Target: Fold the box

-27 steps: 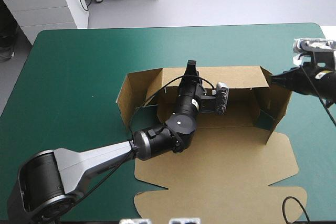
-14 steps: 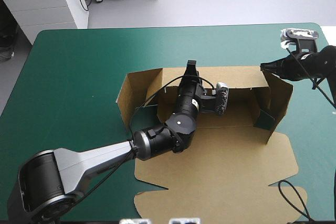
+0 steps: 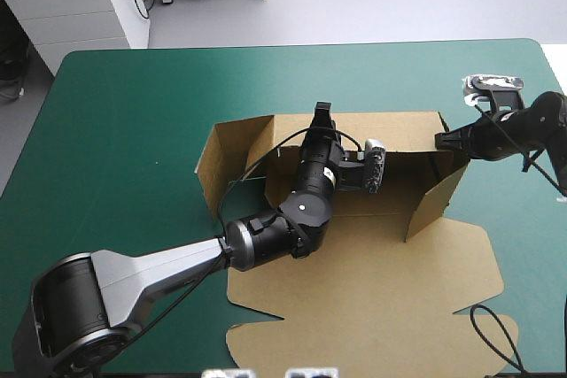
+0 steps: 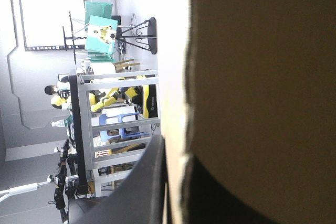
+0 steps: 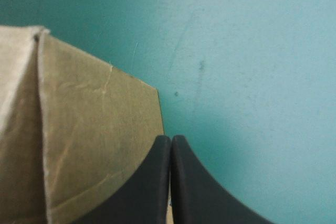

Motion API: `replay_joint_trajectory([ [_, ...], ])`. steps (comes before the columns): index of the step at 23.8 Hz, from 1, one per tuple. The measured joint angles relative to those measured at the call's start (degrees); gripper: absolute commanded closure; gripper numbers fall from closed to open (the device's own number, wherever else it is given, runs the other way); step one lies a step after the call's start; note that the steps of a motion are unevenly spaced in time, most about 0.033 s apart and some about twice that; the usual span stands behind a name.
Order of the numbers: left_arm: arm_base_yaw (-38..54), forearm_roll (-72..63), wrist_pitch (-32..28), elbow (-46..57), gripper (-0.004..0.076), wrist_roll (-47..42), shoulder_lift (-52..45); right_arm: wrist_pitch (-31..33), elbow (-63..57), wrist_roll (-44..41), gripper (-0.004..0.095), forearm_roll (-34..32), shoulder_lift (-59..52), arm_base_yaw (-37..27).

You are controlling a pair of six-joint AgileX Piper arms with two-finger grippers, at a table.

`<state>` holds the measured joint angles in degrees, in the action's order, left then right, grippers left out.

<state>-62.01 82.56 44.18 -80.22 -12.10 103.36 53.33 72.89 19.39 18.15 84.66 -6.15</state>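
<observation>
Your left gripper (image 3: 322,112) looks clamped on the far wall of the box (image 3: 381,281), though its second finger is hard to make out. Your right gripper (image 3: 441,140), fingers pressed together, touches the right wall, which leans inward. The box sits mid-table on the teal-green cover (image 3: 124,130), with its lid flat toward the near edge.

The right gripper (image 3: 440,140), its fingers pressed together, has moved inward. The box's (image 3: 381,281) right end wall (image 3: 434,192), just beside its tip, has swung toward the box's middle.
</observation>
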Motion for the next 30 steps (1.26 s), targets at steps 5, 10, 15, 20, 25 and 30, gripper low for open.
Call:
replay_joint_trajectory([
  [5,0.0,-0.1,0.04,0.0,0.0731,0.0,0.0,-0.55,-3.6,1.23,0.0922,0.5,-4.07,0.0],
  [10,0.0,-0.04,0.21,0.0,0.0731,-0.16,0.0,-2.14,-10.3,4.64,0.0922,1.79,-10.34,0.0],
  [15,0.0,0.01,0.21,0.0,0.0731,-0.16,0.0,-1.88,-12.11,6.83,0.0872,2.85,-11.71,0.0],
  [20,0.0,0.01,0.21,0.0,0.0731,-0.16,0.0,3.0,-12.11,12.29,0.0605,2.85,-11.71,0.0],
  [25,0.0,0.01,0.21,0.0,0.0731,-0.16,0.0,4.32,-12.16,16.85,0.0476,3.22,-11.71,0.0],
  [30,0.0,0.01,0.25,0.0,0.0731,-0.16,0.0,4.11,-12.22,17.23,0.0472,3.23,-11.71,0.0],
])
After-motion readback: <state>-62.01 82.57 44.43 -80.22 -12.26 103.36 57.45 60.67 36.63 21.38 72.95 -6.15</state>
